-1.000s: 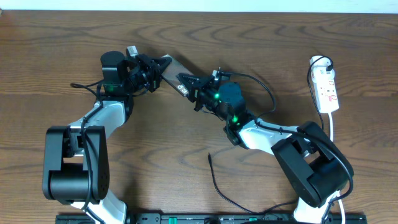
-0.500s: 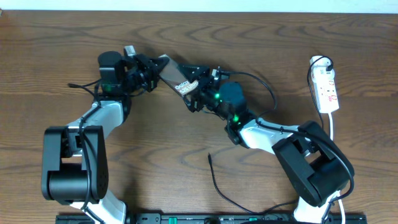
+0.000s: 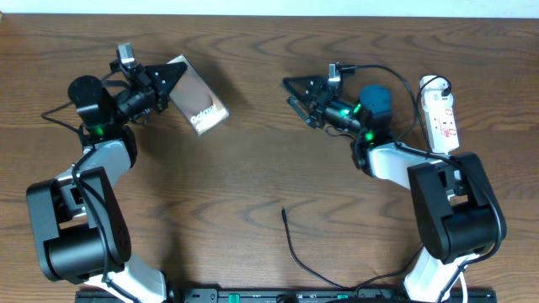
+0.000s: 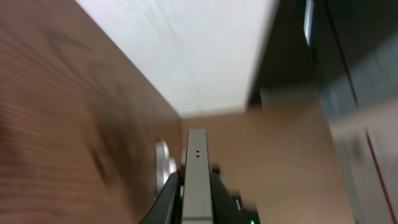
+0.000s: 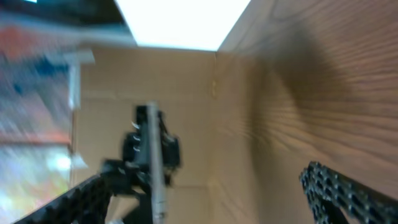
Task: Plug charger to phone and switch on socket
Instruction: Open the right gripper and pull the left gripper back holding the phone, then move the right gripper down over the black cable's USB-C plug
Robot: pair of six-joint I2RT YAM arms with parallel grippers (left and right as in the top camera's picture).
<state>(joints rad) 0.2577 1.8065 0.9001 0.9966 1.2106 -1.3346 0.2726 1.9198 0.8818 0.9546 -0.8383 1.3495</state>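
The left gripper [image 3: 162,84] is clamped on one end of the phone [image 3: 199,103] — the slab juts out past its fingertips and shows edge-on in the wrist view. The right gripper [image 3: 297,94] is spread wide with nothing between its fingers, well apart from the phone. The socket [image 3: 443,118] lies behind that gripper, beside its arm — the charger [image 3: 290,242] lies back toward the arms' bases, untouched.

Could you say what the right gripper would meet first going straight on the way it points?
Probably the phone in the left gripper: the open right gripper points at it with nothing visible between, though depth is unclear.
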